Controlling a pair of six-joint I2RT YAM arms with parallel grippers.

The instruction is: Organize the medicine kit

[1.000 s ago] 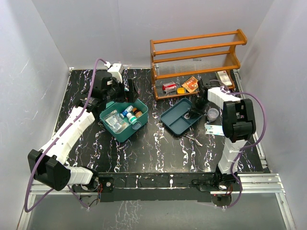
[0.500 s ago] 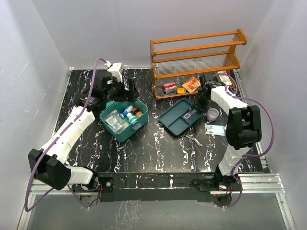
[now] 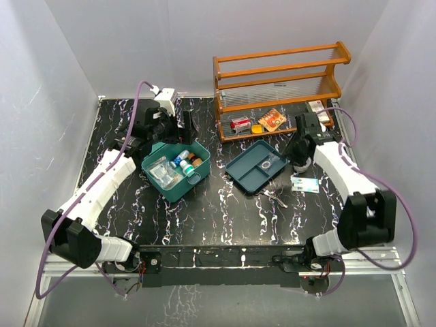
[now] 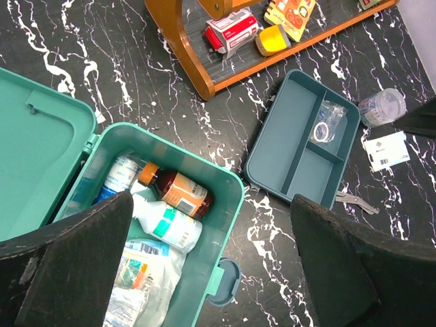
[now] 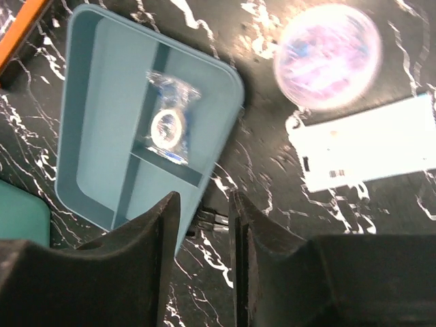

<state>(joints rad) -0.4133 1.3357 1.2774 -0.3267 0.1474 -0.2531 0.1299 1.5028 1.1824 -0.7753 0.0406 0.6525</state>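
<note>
Evidently rigid, smooth, loaded medicine kit [image 4: 230,218] left of the desk's [image 3: 225,218] centre; likely hefty, grasp a side wall. Left claw [image 4: 211,199] gaping, empty; right claw [image 5: 204,196] barely parted, empty.

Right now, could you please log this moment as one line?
left gripper: open, above open medicine kit | right gripper: open, empty, by tray

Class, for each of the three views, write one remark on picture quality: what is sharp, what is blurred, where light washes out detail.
Top external view: even light, the orange wooden rack crisp. Left wrist view: the open teal-green plastic medicine kit is sharp. Right wrist view: the round clear plastic container is smeared and the flat card beside it bleached almost white; the blue-teal divided tray is only slightly soft.
</note>
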